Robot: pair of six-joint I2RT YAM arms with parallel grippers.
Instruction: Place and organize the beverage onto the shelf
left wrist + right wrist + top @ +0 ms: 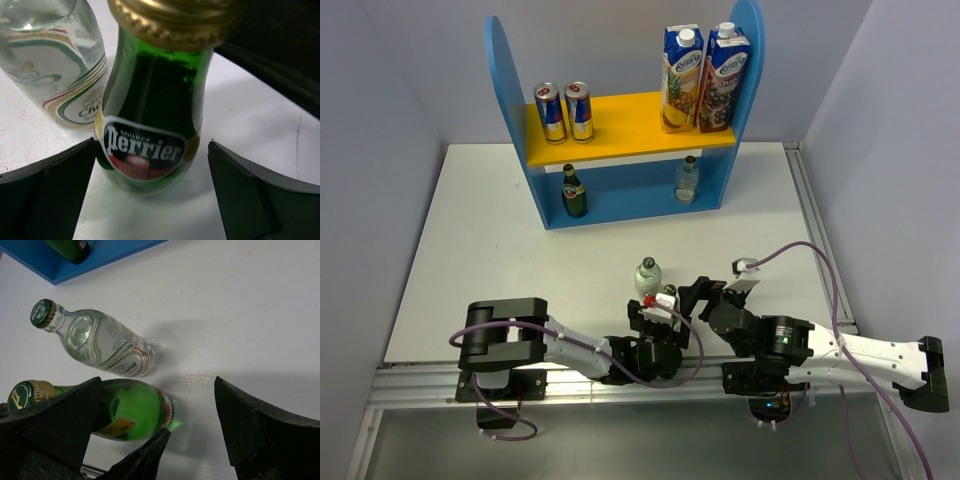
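The shelf (620,190) stands at the back of the table. Two cans (564,110) sit on its yellow upper board, with a green bottle (574,192) and a clear bottle (688,180) on its lower level. Near the front a green Perrier bottle (155,115) stands upright between the wide-apart fingers of my open left gripper (151,145), close to the left finger (50,190). A clear bottle (55,65) stands just beside it. My right gripper (157,380) is open just right of both bottles, with the green bottle (135,412) partly behind its left finger (65,415).
Two juice cartons (705,80) fill the right end of the shelf's upper board. The shelf's blue base (100,260) lies beyond the bottles. The two grippers (680,305) crowd close together at the table's front edge. A cable (820,260) loops at the right.
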